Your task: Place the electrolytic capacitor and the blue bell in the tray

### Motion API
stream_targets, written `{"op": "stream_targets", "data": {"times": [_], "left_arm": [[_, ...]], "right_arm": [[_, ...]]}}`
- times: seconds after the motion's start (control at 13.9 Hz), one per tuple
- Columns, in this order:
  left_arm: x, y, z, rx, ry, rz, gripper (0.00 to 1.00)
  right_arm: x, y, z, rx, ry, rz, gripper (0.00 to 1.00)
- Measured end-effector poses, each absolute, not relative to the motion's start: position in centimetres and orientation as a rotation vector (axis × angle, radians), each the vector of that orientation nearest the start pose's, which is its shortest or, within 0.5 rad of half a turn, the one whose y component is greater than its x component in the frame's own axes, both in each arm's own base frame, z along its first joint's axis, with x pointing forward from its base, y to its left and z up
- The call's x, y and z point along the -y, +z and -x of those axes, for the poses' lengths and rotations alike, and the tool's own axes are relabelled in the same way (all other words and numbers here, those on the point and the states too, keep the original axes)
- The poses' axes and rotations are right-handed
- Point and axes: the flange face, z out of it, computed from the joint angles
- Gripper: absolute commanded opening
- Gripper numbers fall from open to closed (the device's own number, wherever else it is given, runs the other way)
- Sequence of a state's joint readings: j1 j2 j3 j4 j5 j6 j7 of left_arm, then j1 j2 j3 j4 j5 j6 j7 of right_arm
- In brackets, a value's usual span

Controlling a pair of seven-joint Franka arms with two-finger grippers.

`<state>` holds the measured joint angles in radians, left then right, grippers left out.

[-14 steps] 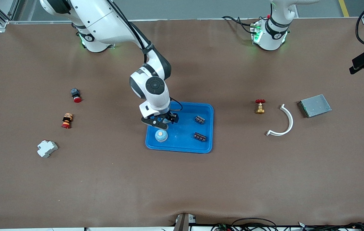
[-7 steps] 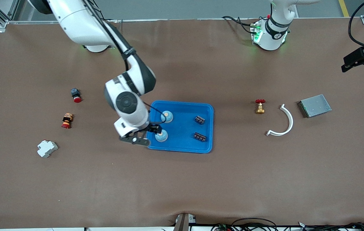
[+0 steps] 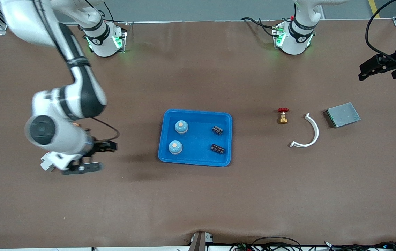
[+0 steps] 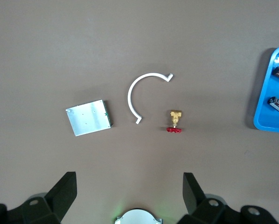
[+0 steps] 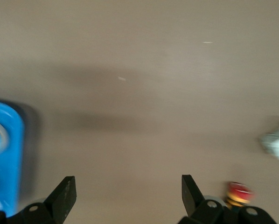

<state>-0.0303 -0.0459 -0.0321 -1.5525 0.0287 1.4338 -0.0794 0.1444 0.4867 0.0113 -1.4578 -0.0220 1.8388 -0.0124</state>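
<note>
The bright blue tray [image 3: 198, 141] lies mid-table. In it sit two blue bells [image 3: 181, 127] [image 3: 175, 147] and two small dark electrolytic capacitors [image 3: 217, 130] [image 3: 217, 149]. My right gripper [image 3: 96, 157] hangs open and empty over bare table beside the tray, toward the right arm's end. The right wrist view shows the tray's edge [image 5: 6, 158] blurred and my right gripper [image 5: 129, 196] holding nothing. My left gripper [image 3: 375, 68] hangs open and empty high over the left arm's end of the table. The left wrist view shows my left gripper [image 4: 129, 196] and, off to one side, the tray [image 4: 270, 98].
Toward the left arm's end lie a brass valve with a red handle [image 3: 282, 115], a white curved strip [image 3: 311, 132] and a grey metal box [image 3: 342, 114]. A white plastic part [image 3: 45, 162] peeks out under the right gripper. A red button [image 5: 239, 193] shows in the right wrist view.
The right arm has swung away from the tray toward its own end of the table, leaving a second blue bell in the tray. The left gripper has drifted slightly inward.
</note>
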Motion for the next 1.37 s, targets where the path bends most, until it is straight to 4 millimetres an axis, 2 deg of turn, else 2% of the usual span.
{"op": "stream_targets", "data": {"times": [0.14, 0.22, 0.29, 0.36, 0.43, 0.72, 1.08, 1.22, 1.37], "left_arm": [[3.9, 64.6, -52.5, 0.011, 0.107, 3.103, 1.00], [4.1, 64.6, -52.5, 0.007, 0.106, 3.103, 1.00], [4.1, 64.6, -52.4, 0.006, 0.105, 3.103, 1.00], [4.0, 64.8, -52.3, 0.007, 0.099, 3.103, 1.00], [4.0, 65.2, -52.1, 0.008, 0.090, 3.104, 1.00], [3.8, 66.9, -50.8, 0.012, 0.053, 3.105, 1.00], [3.8, 66.2, -50.4, 0.012, 0.097, 3.101, 1.00], [3.8, 66.0, -50.4, 0.011, 0.102, 3.101, 1.00], [3.9, 66.0, -50.4, 0.011, 0.101, 3.101, 1.00]], "right_arm": [[-3.0, 42.1, -67.4, 0.297, 0.216, 3.131, 1.00], [0.0, 43.3, -67.2, 0.275, 0.232, 3.126, 1.00], [2.1, 44.4, -66.9, 0.255, 0.239, 3.123, 1.00], [3.3, 45.6, -66.6, 0.242, 0.236, 3.122, 1.00], [3.6, 47.0, -66.3, 0.238, 0.225, 3.124, 1.00], [2.6, 54.1, -64.1, 0.249, 0.132, 3.136, 1.00], [1.7, 62.3, -60.7, 0.062, -0.063, 3.160, 1.00], [1.2, 64.6, -59.6, 0.018, -0.123, 3.159, 1.00], [0.7, 65.8, -59.0, 0.020, -0.155, 3.158, 1.00]]}}
